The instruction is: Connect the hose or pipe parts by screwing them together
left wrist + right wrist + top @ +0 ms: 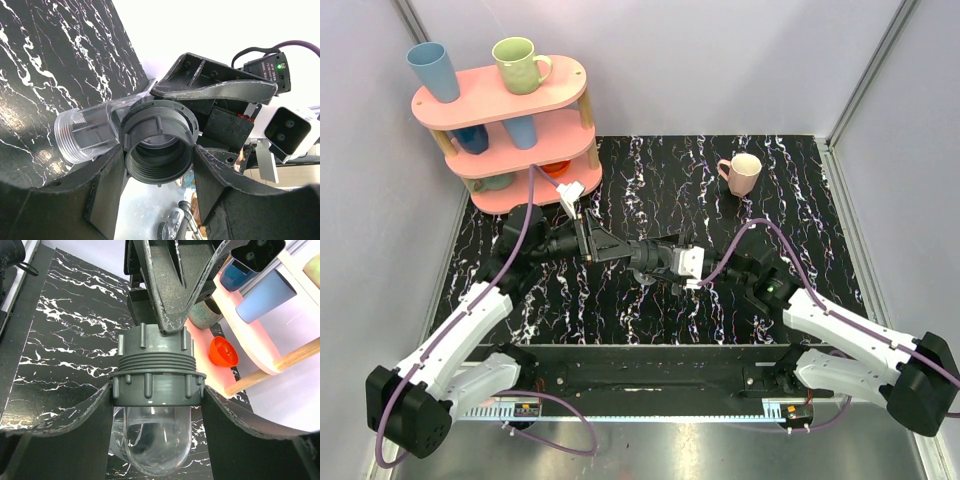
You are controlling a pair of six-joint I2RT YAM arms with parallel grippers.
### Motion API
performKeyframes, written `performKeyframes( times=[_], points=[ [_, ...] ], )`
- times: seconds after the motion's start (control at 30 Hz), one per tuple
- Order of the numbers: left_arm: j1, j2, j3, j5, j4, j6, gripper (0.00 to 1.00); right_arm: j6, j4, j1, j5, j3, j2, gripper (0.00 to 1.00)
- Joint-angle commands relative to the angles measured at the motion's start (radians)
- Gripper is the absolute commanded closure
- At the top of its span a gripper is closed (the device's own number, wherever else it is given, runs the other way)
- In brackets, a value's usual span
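Note:
The hose or pipe parts (651, 264) hang above the middle of the black marbled table, and both grippers meet on them. My left gripper (159, 151) is shut on a dark grey threaded ring fitting (157, 125). A clear ridged tube (85, 135) sticks out to that fitting's left. My right gripper (157, 389) is shut on a ribbed grey collar (157, 385), with a clear rounded tube end (157, 440) below it. Above the collar, thread shows and a second ribbed ring (155, 344) sits under the left arm's finger (165, 290). From above, left gripper (642, 255) and right gripper (665, 262) face each other.
A pink tiered rack (500, 100) with blue and green mugs stands at the back left. A pink mug (744, 172) sits at the back right. A small orange cup (223, 351) lies on the rack's low shelf. Purple cables (775, 235) loop along both arms.

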Motion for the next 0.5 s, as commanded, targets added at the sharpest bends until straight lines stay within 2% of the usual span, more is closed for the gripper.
performKeyframes(
  times=[0.0,0.37,0.47],
  points=[
    [-0.003,-0.003,-0.018,-0.006,0.105,-0.057,1.0,-0.011,0.057,0.01,0.003,0.054,0.008,0.83],
    [-0.015,0.022,-0.025,-0.01,0.1,-0.005,1.0,0.035,0.077,0.011,-0.004,0.065,0.028,0.84],
    [-0.02,0.055,0.002,-0.016,-0.001,0.073,1.0,0.035,0.054,0.01,-0.001,0.075,0.029,0.86]
  ],
)
